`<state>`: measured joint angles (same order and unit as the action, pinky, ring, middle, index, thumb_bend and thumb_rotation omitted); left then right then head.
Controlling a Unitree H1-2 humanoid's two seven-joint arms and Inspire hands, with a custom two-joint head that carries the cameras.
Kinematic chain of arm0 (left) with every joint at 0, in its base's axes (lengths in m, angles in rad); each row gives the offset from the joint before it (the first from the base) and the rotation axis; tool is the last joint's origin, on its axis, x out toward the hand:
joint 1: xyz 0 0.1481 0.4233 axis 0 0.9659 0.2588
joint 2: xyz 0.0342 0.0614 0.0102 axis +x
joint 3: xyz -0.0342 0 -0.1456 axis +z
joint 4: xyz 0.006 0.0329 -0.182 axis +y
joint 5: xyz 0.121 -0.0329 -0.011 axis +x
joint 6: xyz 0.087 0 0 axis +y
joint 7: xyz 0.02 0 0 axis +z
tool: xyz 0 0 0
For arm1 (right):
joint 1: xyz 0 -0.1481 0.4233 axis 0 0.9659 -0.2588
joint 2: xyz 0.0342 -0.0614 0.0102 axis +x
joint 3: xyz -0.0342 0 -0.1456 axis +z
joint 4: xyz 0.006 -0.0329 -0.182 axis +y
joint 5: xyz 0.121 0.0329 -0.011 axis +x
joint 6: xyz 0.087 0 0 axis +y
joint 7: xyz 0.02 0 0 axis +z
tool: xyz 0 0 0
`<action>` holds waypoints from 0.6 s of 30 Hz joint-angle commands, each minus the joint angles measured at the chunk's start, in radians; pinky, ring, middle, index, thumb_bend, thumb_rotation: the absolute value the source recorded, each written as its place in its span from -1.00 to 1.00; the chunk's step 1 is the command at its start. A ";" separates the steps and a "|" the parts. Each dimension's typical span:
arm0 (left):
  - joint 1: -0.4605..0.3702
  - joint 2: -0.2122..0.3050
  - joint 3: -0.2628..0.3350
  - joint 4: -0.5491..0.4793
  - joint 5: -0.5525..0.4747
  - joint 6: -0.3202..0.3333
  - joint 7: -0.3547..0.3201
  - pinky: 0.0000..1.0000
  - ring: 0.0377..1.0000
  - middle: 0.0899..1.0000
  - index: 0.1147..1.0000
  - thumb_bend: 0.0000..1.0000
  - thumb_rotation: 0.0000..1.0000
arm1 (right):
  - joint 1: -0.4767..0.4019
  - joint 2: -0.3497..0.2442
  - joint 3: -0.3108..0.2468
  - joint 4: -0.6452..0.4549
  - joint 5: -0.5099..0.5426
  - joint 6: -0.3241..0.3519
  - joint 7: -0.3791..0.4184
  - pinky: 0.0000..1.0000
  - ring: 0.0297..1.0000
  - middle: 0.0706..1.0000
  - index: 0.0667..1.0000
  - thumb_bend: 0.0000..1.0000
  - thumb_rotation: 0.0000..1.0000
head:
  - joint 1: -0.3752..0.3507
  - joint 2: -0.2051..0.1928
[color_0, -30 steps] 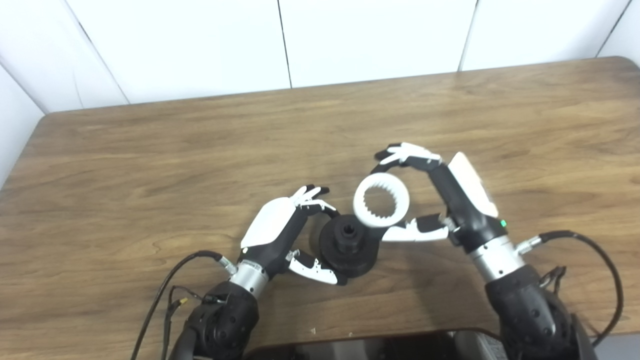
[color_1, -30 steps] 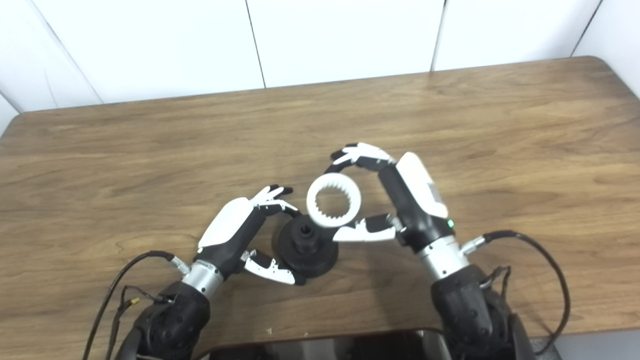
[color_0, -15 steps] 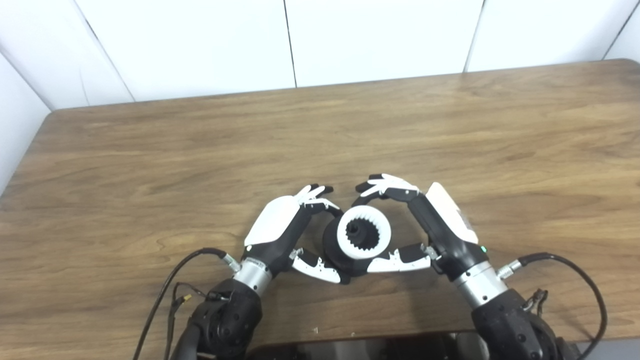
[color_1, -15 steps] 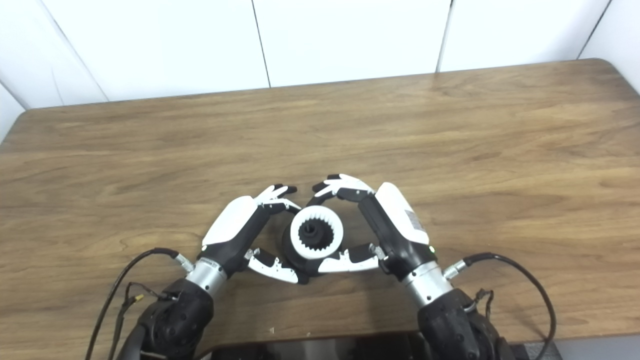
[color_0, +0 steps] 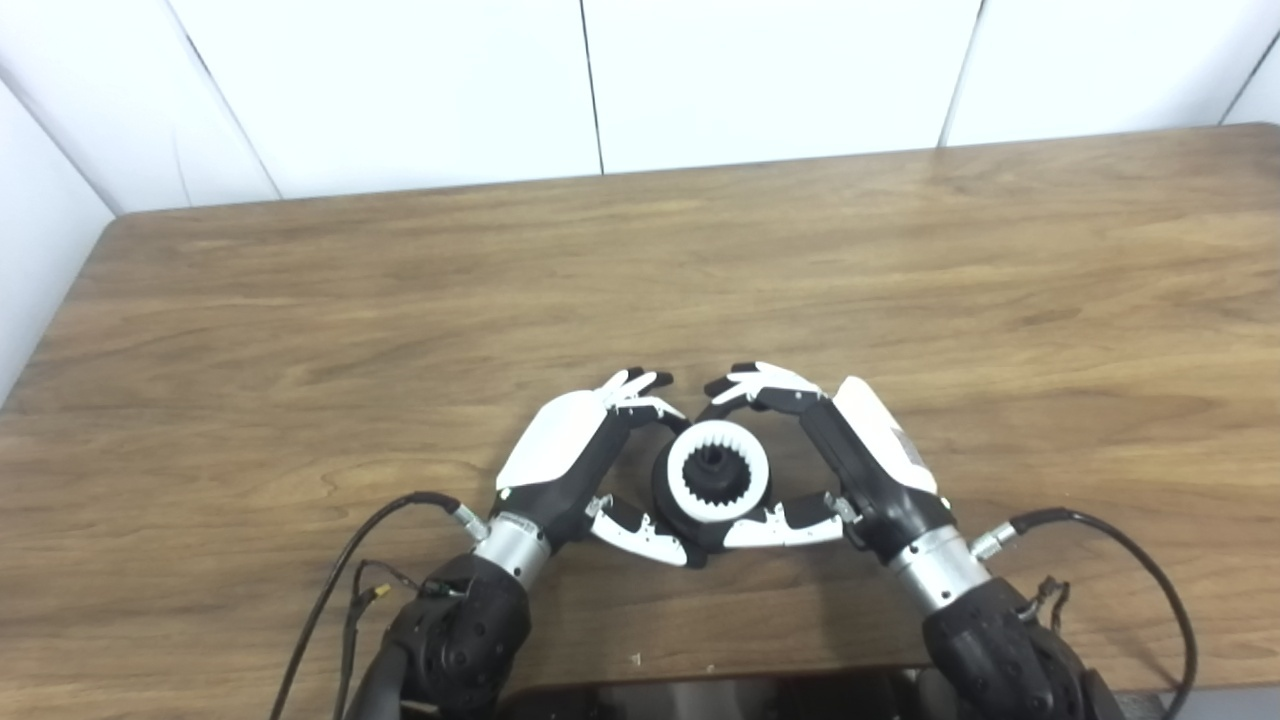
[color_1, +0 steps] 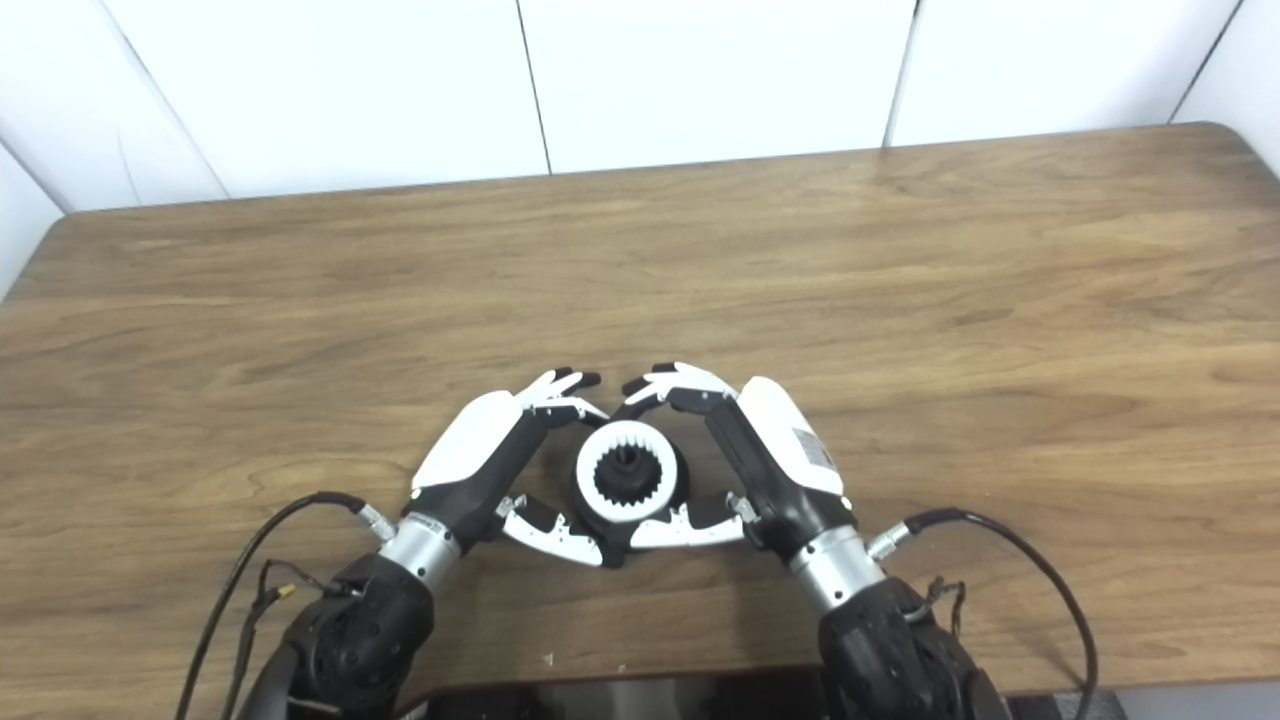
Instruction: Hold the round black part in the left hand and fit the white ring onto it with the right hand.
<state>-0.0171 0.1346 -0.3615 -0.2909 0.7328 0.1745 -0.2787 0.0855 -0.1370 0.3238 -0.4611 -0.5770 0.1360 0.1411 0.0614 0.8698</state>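
The fingers (color_0: 640,392) of the left hand (color_0: 570,450) curl over the far side of the round black part (color_0: 672,500), while its thumb (color_0: 640,532) reaches in along the near side, so the part sits gripped between them low on the wooden table (color_0: 400,300), close to the near edge. From the other side, the right hand (color_0: 860,460) mirrors that pose: its fingers (color_0: 760,385) arch over the far rim of the white ring (color_0: 718,480) and its thumb (color_0: 785,520) lies along the near rim, closed on the ring from both sides. The ring has a toothed inner edge and lies flat, centred over the black part, whose dark hub shows through the ring's opening; the black body shows as a dark band around the ring's left and lower edge. Whether the ring is fully seated down on the part or only resting on top of it cannot be told from these views. The fingertips of the two hands come near each other above the ring without clearly touching, and the two thumb tips point toward one another below it. Both forearms enter from the bottom edge, each with a black cable (color_0: 340,580) trailing across the tabletop beside the wrist. White wall panels (color_0: 760,70) stand behind the table's far edge.
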 commanded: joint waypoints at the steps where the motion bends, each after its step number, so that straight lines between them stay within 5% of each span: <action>1: -0.028 -0.002 -0.002 -0.024 0.006 -0.016 0.017 0.89 0.97 0.87 0.06 0.79 -0.54 | -0.021 0.025 -0.002 0.005 -0.010 -0.018 -0.014 0.50 0.71 0.49 -0.11 0.04 -0.71 | 0.000 0.001; 18: -0.027 0.004 0.001 -0.030 0.001 -0.021 0.016 0.89 0.97 0.87 0.06 0.80 -0.52 | -0.053 0.031 -0.026 0.027 0.002 -0.001 -0.022 0.57 0.72 0.48 -0.11 0.04 -0.71 | 0.000 0.012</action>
<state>-0.0171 0.1357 -0.3621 -0.2918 0.7313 0.1758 -0.2816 0.0558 -0.1271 0.3077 -0.4234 -0.5747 0.1445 0.1319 0.0598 0.8805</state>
